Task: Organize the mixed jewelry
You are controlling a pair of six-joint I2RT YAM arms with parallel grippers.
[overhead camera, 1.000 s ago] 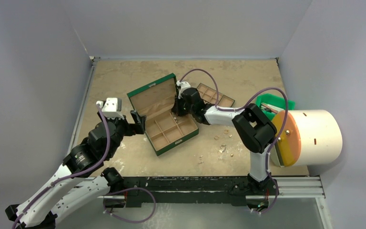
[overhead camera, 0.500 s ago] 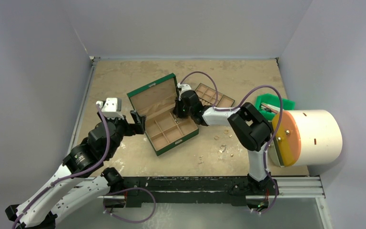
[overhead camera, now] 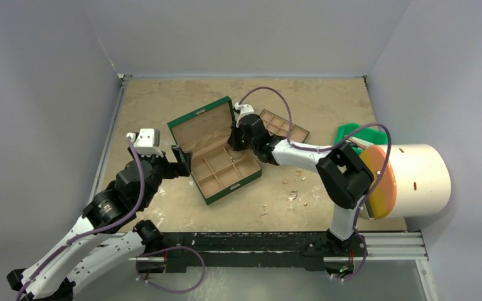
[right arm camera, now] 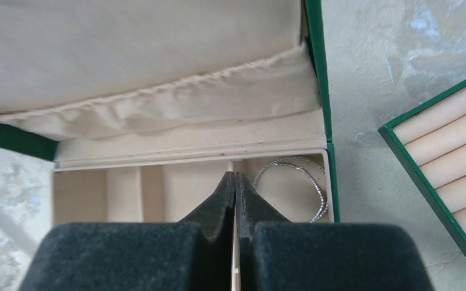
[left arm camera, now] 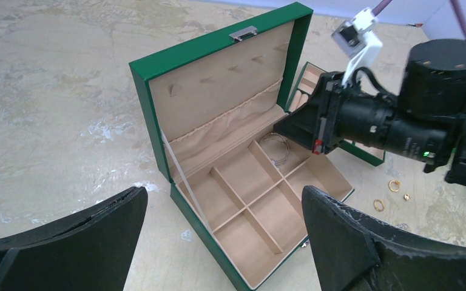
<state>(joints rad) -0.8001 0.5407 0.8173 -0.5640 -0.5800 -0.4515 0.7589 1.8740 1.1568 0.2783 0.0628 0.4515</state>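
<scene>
The bench [overhead camera: 163,100] is a mottled tan surface. An open green box [overhead camera: 202,130] sits skewed near the middle of it, lid raised toward the far left, and a tan slotted ring tray [overhead camera: 289,128] lies just beside the box's far right corner. Small loose rings and studs [overhead camera: 294,195] are scattered on the bare bench to the right of the box and nearer the front. At the right edge are a green bin [overhead camera: 345,133] and a white cylinder [overhead camera: 414,179] on its side.
</scene>
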